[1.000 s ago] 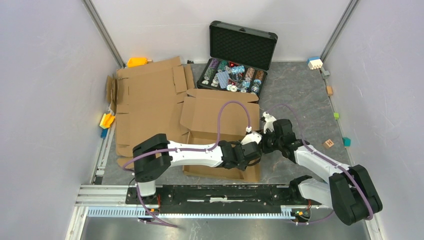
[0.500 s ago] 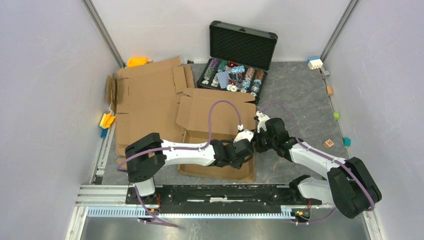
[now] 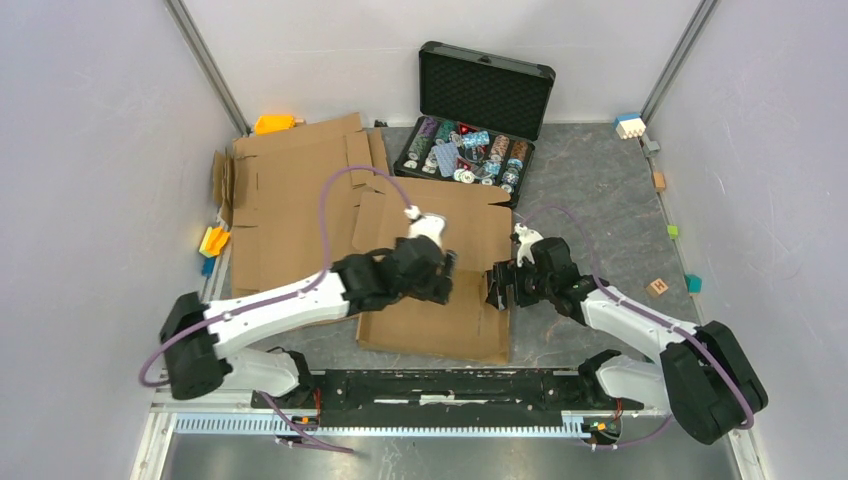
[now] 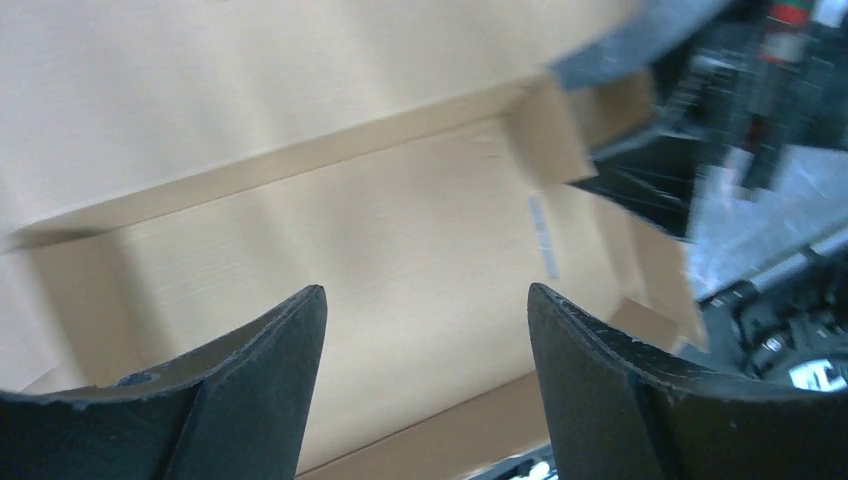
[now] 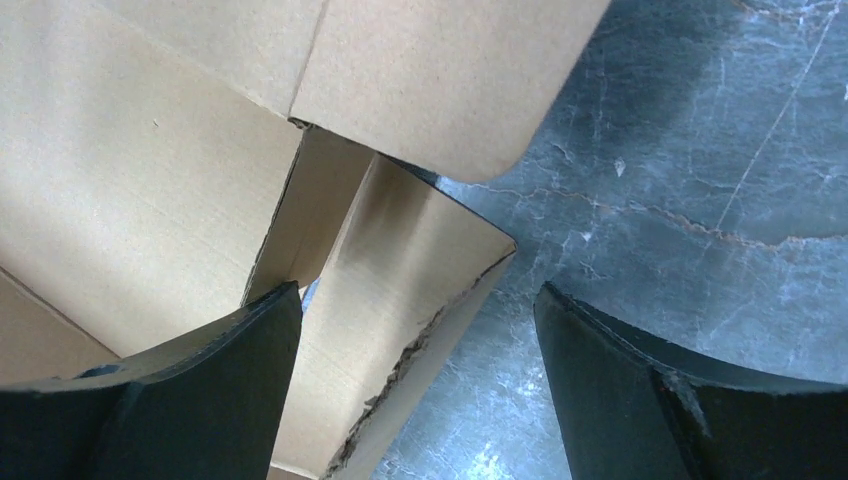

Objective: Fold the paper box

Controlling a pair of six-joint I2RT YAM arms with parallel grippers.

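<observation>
Top view: the paper box (image 3: 440, 318) lies on the counter (image 3: 600, 190) just ahead of the arm bases, its back flap reaching toward the black case (image 3: 478, 125). The left fingers (image 3: 447, 272), beside the right fingers (image 3: 497, 287) half a second ago, now sit over the middle of the box; the left arm has swung out to the left. The right fingers have stayed at the box's right edge.

Left wrist view: the left fingers (image 4: 250, 395) are spread wide with nothing between them, above a blurred box panel (image 4: 400, 220).

Right wrist view: the right fingers (image 5: 200, 390) also gape, gripping nothing, over the torn corner flap of the box (image 5: 150, 170) and the grey counter (image 5: 700, 200).
</observation>
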